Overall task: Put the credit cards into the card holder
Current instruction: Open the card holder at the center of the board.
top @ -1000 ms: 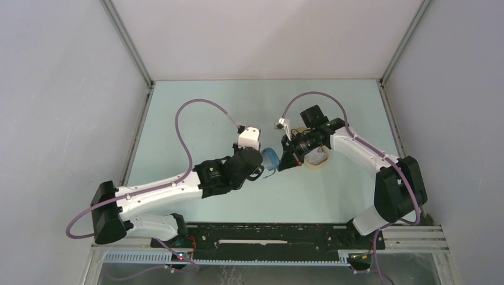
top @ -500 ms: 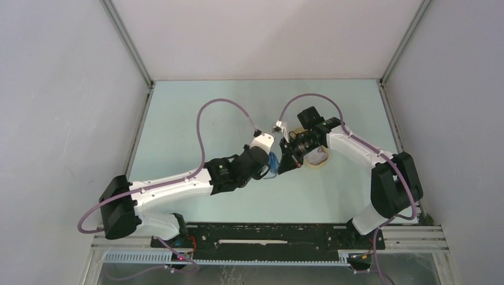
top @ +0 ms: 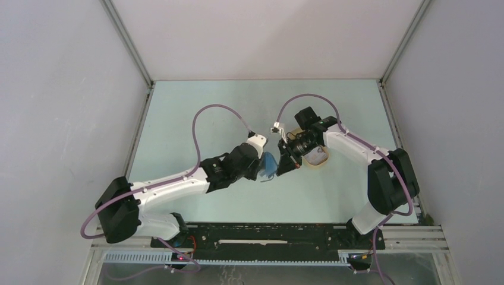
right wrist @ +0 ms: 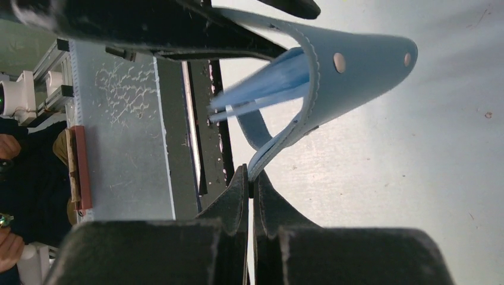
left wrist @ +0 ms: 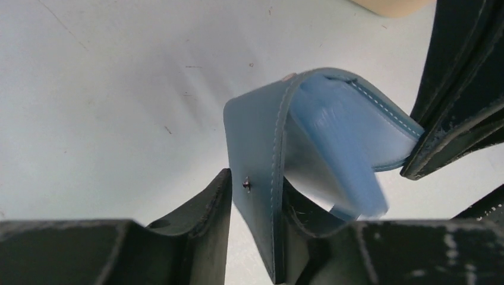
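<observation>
Two arms [top: 178,181] stretch inward and meet just beside the beige tray [top: 321,162], the left claw [left wrist: 255,202] partly open around one edge and the right claw [right wrist: 251,178] clamped on the opposite edge of the blue card holder [left wrist: 333,119], which is bent open between them.

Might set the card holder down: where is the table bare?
Bare: the far left of the table, behind the left arm; the far right corner; the near strip before the black rail. Crowded: the centre, where the left gripper and right gripper meet at the card holder, beige tray beside.
</observation>
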Tool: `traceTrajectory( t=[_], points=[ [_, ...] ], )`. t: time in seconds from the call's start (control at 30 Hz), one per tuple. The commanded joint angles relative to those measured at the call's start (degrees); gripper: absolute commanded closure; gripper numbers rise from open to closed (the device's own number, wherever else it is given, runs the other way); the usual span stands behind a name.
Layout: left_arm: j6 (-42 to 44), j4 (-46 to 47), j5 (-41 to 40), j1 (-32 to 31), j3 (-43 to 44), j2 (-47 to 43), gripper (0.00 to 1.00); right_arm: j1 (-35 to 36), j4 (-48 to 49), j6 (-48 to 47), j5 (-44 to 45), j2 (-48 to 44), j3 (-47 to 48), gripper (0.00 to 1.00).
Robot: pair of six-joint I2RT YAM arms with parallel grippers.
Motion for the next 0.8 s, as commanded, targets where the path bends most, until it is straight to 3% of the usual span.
traceTrajectory(
  t=[0.0, 0.1, 0.23, 0.33, 0.47, 0.63, 0.77],
  points=[
    [0.63, 3.95, 5.41, 0.57, -1.99, -2.74, 0.64, 0.34, -0.11, -1.24, -2.42, -0.42, 2.72, 1.00],
    [0.87, 4.81, 5.84, 0.86, -2.87, -3.53, 0.65, 0.33, -0.18, -1.39, -2.40, -0.44, 2.70, 1.00],
    [1.13, 5.16, 6.96, 1.55, -3.94, -4.66, 0.78, 0.32, -0.22, -1.52, -1.88, -0.39, 2.70, 1.00],
    [1.34, 5.83, 8.40, 1.95, -4.90, -5.62, 0.99, 0.32, -0.42, -1.74, -1.03, -0.17, 3.02, 1.00],
    [0.37, 6.83, 12.46, 2.53, -6.16, -6.77, 1.00, 0.15, -0.14, -1.49, 0.63, -0.27, 3.05, 1.00],
    [-5.17, 7.17, 21.51, 5.07, -8.02, -8.26, 1.00, -0.86, 1.65, 0.06, 8.75, -0.87, 3.05, 0.71],
    [-13.54, 9.14, 29.79, 8.49, -10.19, -7.27, 1.00, -2.23, 4.30, 1.20, 13.59, -2.40, 1.84, 0.55]
  ],
)
